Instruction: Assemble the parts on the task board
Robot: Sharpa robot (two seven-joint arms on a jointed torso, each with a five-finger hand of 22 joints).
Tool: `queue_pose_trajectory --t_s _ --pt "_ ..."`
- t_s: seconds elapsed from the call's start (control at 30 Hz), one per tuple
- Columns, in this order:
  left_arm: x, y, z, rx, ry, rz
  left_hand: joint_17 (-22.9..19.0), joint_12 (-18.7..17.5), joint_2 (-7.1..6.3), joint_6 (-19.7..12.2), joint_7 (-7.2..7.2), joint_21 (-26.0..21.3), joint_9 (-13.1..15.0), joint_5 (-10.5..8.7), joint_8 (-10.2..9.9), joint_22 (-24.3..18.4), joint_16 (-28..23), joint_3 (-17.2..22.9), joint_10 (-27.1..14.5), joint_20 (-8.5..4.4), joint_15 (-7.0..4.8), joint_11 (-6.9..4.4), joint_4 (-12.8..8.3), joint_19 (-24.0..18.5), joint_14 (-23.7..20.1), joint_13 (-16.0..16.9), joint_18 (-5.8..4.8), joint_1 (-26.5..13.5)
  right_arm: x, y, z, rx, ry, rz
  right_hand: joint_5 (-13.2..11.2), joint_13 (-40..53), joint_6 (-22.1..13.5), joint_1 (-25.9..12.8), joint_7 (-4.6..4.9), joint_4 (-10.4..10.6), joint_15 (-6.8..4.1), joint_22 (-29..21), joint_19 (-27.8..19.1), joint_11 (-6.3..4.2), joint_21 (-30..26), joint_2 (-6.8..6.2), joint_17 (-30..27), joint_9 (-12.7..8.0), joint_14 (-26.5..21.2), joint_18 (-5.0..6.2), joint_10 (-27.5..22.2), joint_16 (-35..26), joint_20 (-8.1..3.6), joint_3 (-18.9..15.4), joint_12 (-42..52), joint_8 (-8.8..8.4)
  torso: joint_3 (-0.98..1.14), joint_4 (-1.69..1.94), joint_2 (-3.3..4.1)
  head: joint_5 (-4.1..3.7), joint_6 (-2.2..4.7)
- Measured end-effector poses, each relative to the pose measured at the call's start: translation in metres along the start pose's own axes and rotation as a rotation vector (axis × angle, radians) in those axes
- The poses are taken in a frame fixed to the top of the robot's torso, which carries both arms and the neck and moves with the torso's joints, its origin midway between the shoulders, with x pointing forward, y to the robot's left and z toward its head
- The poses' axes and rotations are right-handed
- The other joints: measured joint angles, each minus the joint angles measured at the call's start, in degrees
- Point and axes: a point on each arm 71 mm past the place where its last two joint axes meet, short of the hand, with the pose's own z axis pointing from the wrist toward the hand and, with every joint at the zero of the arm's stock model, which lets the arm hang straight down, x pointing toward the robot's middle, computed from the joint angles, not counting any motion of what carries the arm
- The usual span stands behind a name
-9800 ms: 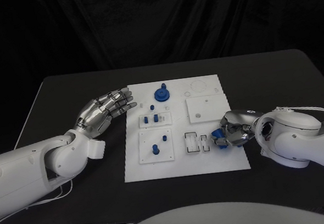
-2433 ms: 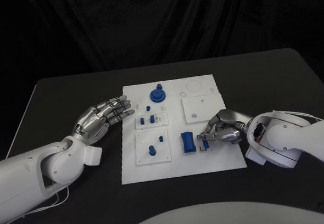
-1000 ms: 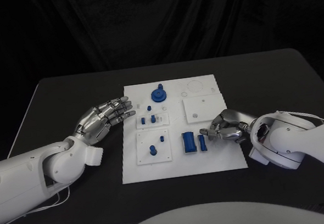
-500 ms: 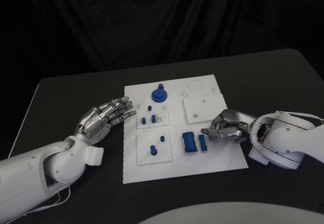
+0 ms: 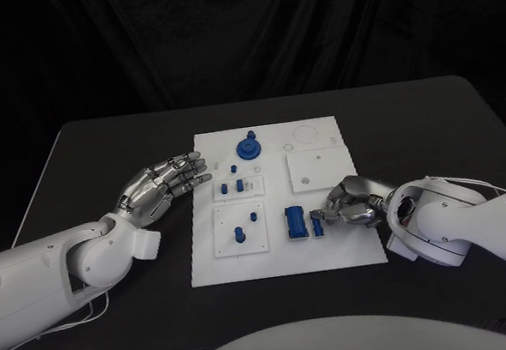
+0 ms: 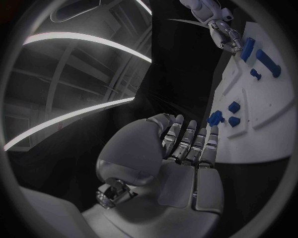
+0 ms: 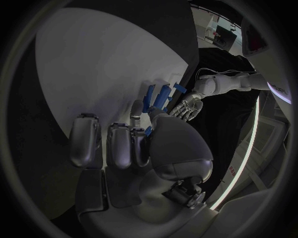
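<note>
Pressing the narrow blue part (image 5: 318,225) just ahead of its fingertips, your right hand (image 5: 352,207) appears curled; grasp unclear; long axis runs toward you.

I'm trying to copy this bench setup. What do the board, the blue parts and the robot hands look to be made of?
Board: probably matte white plastic; flat, even, no glare, with raised square inserts. Blue parts: likely moulded or printed plastic; solid uniform colour, dull surface. Left robot hand and right robot hand: silver, metallic-looking segments with bright highlights; whether metal or coated plastic is unclear.
</note>
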Motion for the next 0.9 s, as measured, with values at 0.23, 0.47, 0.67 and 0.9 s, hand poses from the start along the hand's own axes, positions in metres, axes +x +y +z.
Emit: queue_pose_trajectory --t_s 0.23,0.47,0.67,0.9 --pt "0.0 0.0 -0.001 -0.001 -0.001 0.0 0.0 0.0 0.0 0.0 0.0 0.0 0.0 0.0 0.0 0.0 0.0 0.1 0.0 0.0 0.0 0.0 -0.1 0.0 0.0 0.0 0.0 0.0 0.003 0.001 0.001 0.001 0.01 -0.012 -0.4 0.0 -0.5 3.3 -0.92 -2.5 -0.4 0.0 0.0 -0.61 0.0 0.95 -0.2 2.1 0.0 0.01 -0.2 0.0 -0.45 1.7 0.0 1.78 -0.02 -0.04 -0.01 -0.07 0.0" --pt "-0.001 -0.001 -0.002 0.006 -0.002 -0.001 0.0 0.0 0.0 0.0 0.0 0.0 0.0 0.0 0.0 0.0 0.0 0.1 0.0 0.0 0.0 -0.03 -0.1 0.0 0.0 0.0 0.0 0.0 0.003 0.002 0.002 -0.011 0.003 -0.015 -0.7 0.0 -1.1 4.9 -0.7 -3.8 -0.4 0.0 0.0 -0.81 0.0 0.77 -0.2 2.8 0.0 0.01 0.0 0.0 -0.45 2.8 0.0 2.14 -0.01 -0.08 -0.03 -0.23 0.0" --pt "0.001 -0.004 -0.007 0.032 0.0 -0.001 0.3 0.7 -0.87 0.7 0.15 0.4 0.0 0.84 0.4 1.6 1.9 0.9 1.3 0.02 -0.28 -0.41 -0.6 2.1 1.3 0.1 -0.01 -0.9 0.0 0.0 -0.002 -0.03 -0.039 -0.008 -4.5 0.0 -2.7 6.1 -0.39 -5.1 -0.4 0.0 0.0 -0.81 0.0 -0.86 -0.6 3.6 0.0 0.01 0.0 0.0 -0.45 2.5 0.0 2.59 0.03 -0.09 -0.03 -0.14 0.0" --pt "0.005 -0.008 -0.015 0.047 0.0 0.007 0.6 1.2 -1.67 1.5 -0.3 1.3 0.0 3.77 0.7 3.5 4.2 1.2 2.4 -0.09 -1.12 -1.12 -0.9 4.8 3.8 0.2 0.0 -1.2 -0.01 0.004 -0.012 -0.119 -0.148 0.006 -9.7 0.0 -3.1 4.0 0.04 -3.3 -0.39 0.0 0.0 -0.78 -3.2 -2.62 -4.4 4.3 0.0 0.0 0.0 -1.9 -0.45 0.0 0.0 3.39 0.05 -0.18 -0.07 0.23 0.0"
